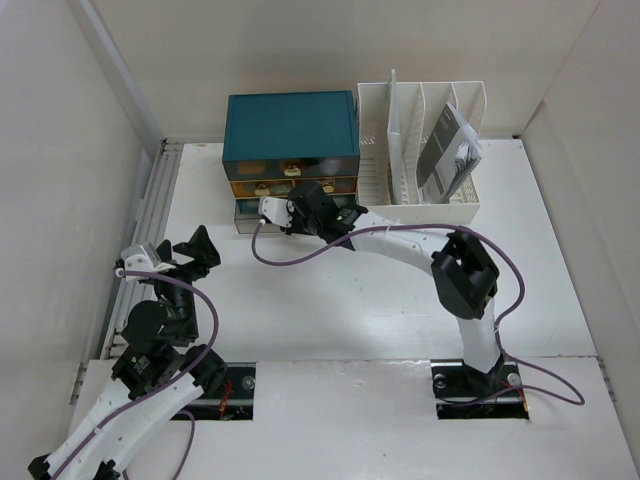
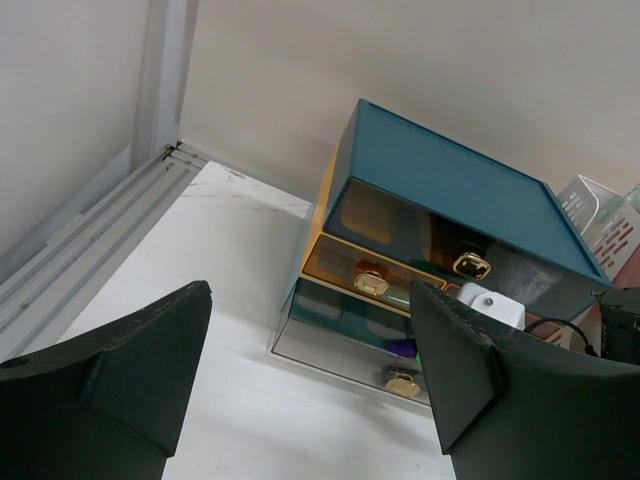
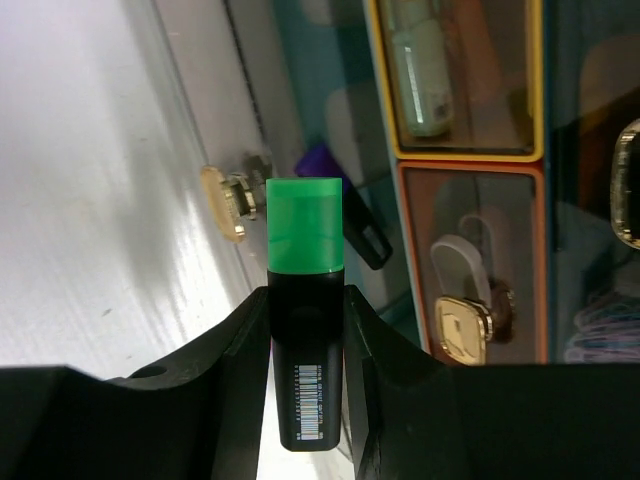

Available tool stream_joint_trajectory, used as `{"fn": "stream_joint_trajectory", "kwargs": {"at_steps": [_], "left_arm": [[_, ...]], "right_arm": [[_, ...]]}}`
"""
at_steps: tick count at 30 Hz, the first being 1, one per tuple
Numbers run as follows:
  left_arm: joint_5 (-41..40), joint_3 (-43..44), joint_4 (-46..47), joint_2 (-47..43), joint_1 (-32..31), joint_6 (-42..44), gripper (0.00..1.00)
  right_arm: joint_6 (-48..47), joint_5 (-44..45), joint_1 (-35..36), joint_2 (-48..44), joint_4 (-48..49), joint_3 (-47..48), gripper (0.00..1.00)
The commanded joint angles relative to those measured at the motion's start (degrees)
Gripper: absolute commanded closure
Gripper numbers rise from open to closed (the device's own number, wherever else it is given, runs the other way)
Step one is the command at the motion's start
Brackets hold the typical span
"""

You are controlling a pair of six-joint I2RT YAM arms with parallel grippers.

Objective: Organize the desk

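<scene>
Table (image 1: 330,310) spreads beneath both arms in our top view: stiff, heavy, fixed, nothing we lift, its long axis seemingly left to right. From the left wrist, we see the left tool (image 2: 310,330) released above it. From the right wrist, the right tool (image 3: 305,297) clenches a highlighter (image 3: 304,225), light and smooth, gripped on its barrel, cap pointing at the drawer box (image 3: 470,90).

No words or numbers can be read. The highlighter (image 3: 304,330) carries a barcode label (image 3: 308,398) with digits too small to make out, and the print on the booklet (image 1: 447,155) is blurred.
</scene>
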Motion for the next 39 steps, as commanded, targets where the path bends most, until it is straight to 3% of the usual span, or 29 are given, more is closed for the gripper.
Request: {"fn": "stream_joint_trajectory", "kwargs": {"at_steps": [1, 9, 12, 14, 17, 20, 21, 27, 29, 30, 31, 32, 36, 39], "left_arm": [[0.19, -0.15, 2.16, 0.31, -0.25, 0.55, 0.23], [0.19, -0.15, 2.16, 0.31, -0.25, 0.55, 0.23], [0.19, -0.15, 2.16, 0.31, -0.25, 0.55, 0.23], [0.19, 0.37, 2.16, 0.31, -0.25, 0.55, 0.23], [0.19, 0.37, 2.16, 0.31, -0.25, 0.55, 0.23], [0.19, 0.37, 2.16, 0.31, -0.25, 0.55, 0.23], [0.19, 0.37, 2.16, 0.31, -0.25, 0.55, 0.23], [0.19, 0.37, 2.16, 0.31, -0.25, 0.55, 0.23], [0.19, 0.37, 2.16, 0.31, -0.25, 0.55, 0.23], [0.19, 0.37, 2.16, 0.31, -0.25, 0.55, 0.23], [0.19, 0.37, 2.16, 0.31, -0.25, 0.55, 0.23], [0.19, 0.37, 2.16, 0.31, -0.25, 0.55, 0.23], [0.19, 0.37, 2.16, 0.31, -0.25, 0.02, 0.23], [0.19, 0.37, 2.16, 0.31, -0.25, 0.02, 0.23]], "right_arm": [[-0.05, 5.97, -0.19, 1.47, 4.99, 3.77, 0.96], [-1.80, 7.03, -2.39, 4.03, 4.39, 6.93, 0.93], [-3.20, 7.74, -2.40, 5.34, 4.38, 7.46, 0.84], [-3.21, 8.26, -2.40, 5.96, 4.38, 7.47, 0.68], [-3.21, 8.26, -2.40, 6.57, 4.38, 7.99, 0.55], [-3.21, 8.26, -2.40, 6.57, 4.38, 7.99, 0.52], [-3.21, 8.26, -2.40, 5.97, 4.38, 7.99, 0.47], [-2.16, 6.25, -2.40, 1.05, 4.38, 5.90, 0.44], [-1.63, -0.73, -1.87, -2.99, 4.38, 4.22, 0.58], [-0.93, -4.44, -1.87, -4.48, 2.73, 2.39, 0.69], [-0.92, -9.18, -2.48, -6.33, 0.89, 2.37, 0.91], [-0.92, -20.89, -3.53, -6.34, -2.00, 2.37, 0.97], [-7.32, -40.90, -4.94, -2.84, -17.99, 6.05, 1.00], [-9.10, -42.63, -4.95, 3.30, -25.31, 10.97, 1.00]]}}
